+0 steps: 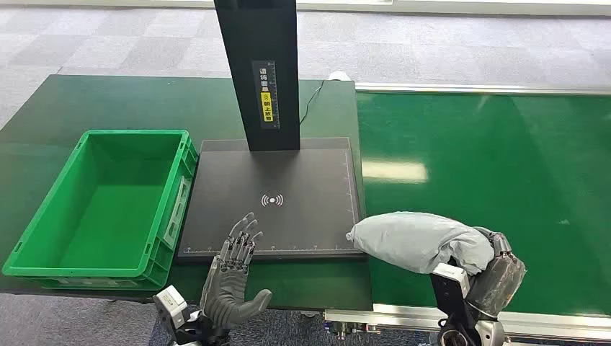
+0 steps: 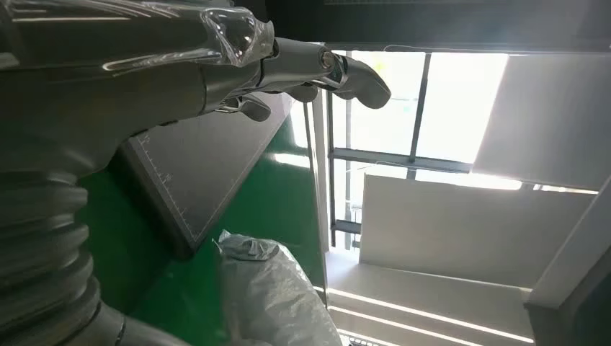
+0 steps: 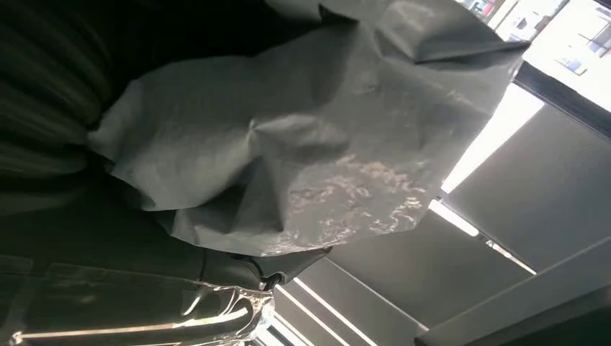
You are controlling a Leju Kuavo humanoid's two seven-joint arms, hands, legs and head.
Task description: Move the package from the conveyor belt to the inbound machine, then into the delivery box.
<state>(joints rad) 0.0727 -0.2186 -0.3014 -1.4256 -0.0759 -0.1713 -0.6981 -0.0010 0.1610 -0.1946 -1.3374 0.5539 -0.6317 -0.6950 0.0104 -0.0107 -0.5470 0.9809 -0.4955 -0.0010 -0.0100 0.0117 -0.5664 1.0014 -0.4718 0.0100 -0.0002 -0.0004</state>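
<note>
- So my right hand [image 1: 496, 268] has got the package [image 1: 418, 240], a soft grey poly bag, and holds it up at the near edge of the green conveyor belt [image 1: 504, 166].
- The bag's free end sticks out toward the inbound machine [image 1: 281, 194], right at the near right corner of its black pad. Can't tell if it's touching the pad or just over it.
- From my right wrist view it's mostly crinkled grey plastic [image 3: 288, 144], my fingers are hidden behind it.
- My left hand [image 1: 234, 277] holds nothing, fingers spread, thumb out to the side, fingertips over the near edge of the black pad.
- My left wrist view shows the same bag [image 2: 266, 288] just off the pad's corner.
- The green delivery box [image 1: 169, 216] sits on the bench [image 1: 108, 101] right against the machine's left side, with nothing in it.
- The machine's black post [image 1: 259, 72] stands at the back of the pad with a yellow label on it.
</note>
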